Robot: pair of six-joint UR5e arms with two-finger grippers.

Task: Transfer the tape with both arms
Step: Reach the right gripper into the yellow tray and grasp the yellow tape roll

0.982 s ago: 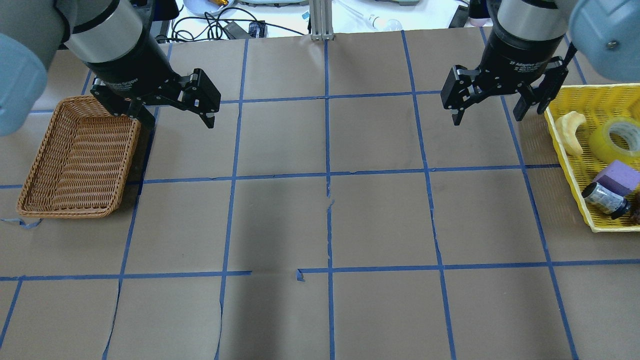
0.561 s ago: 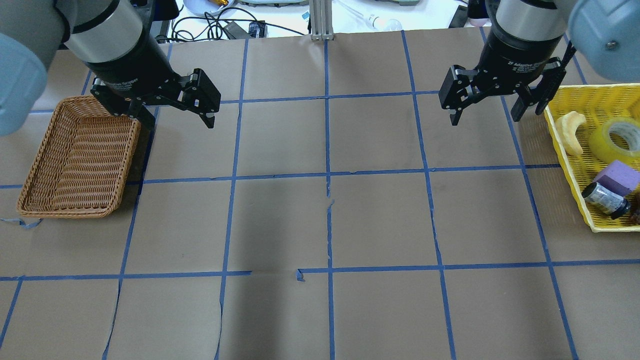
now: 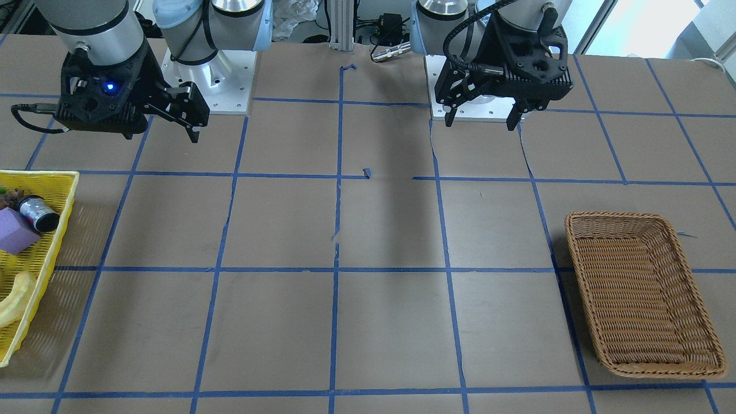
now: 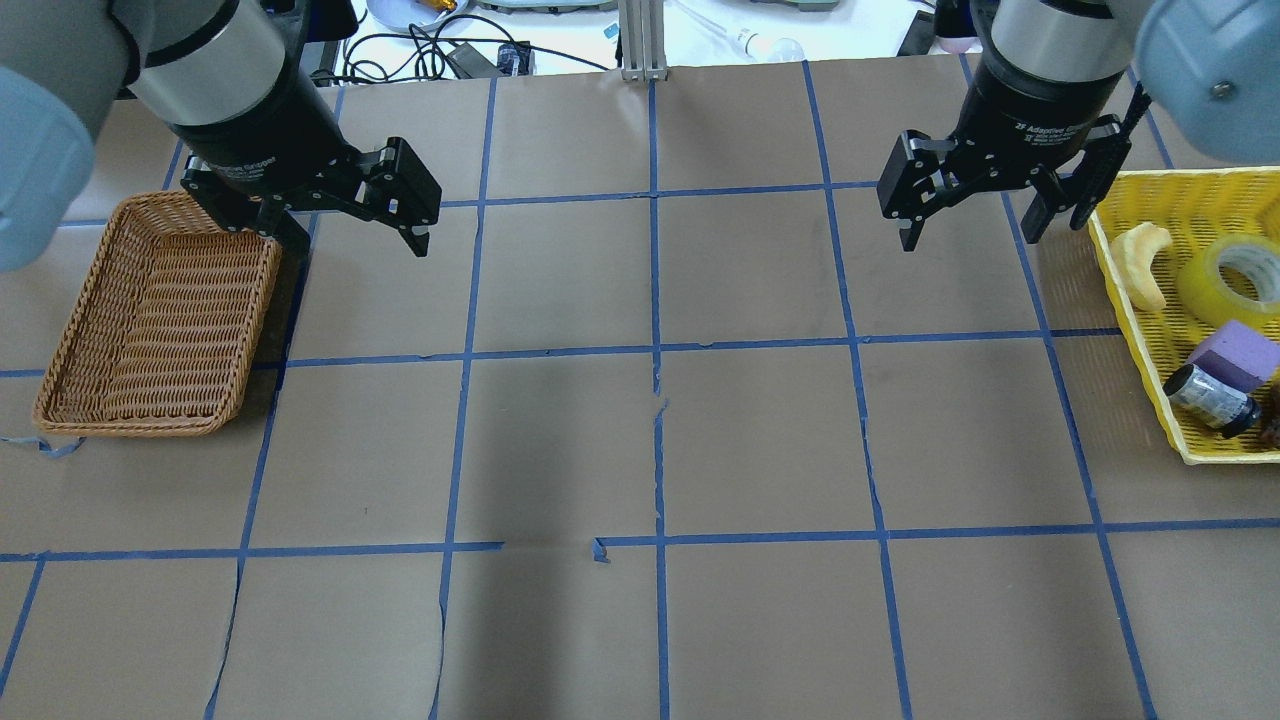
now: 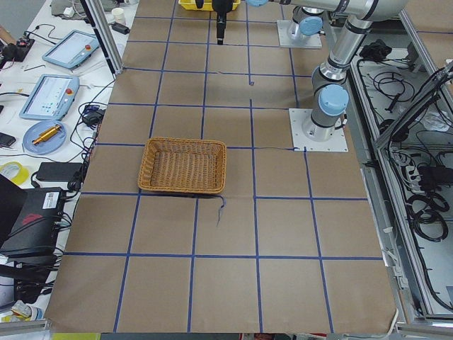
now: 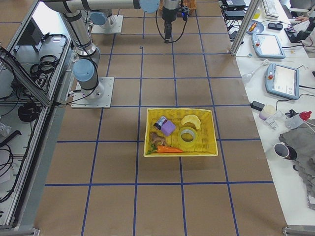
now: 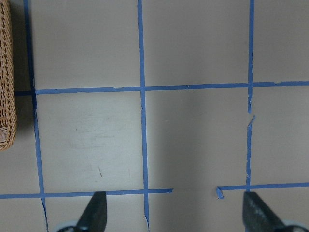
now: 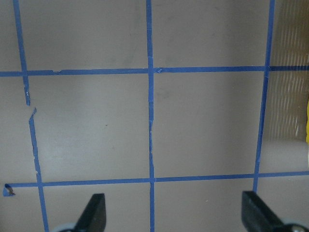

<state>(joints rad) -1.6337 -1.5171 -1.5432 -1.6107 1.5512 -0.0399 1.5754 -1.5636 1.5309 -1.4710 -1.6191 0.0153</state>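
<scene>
While wrist views show left fingers (image 7: pixel 94 212) and right fingers (image 8: pixel 93 212) spread, overhead shows the tape (image 4: pixel 1232 275) in a yellow tray (image 4: pixel 1190 195).

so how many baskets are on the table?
2. Brown wicker basket on the robot's left side, nothing visible inside; yellow basket on its right side, holding the tape.

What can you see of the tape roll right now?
The tape is a translucent yellow ring with a pale inner core, and it looks like wound plastic film. It lies flat, hole up, on the floor of the yellow basket at the robot's right end of the table. It sits close to a pale curved piece and a purple block; whether it touches them is unclear. Nothing grips it.
</scene>
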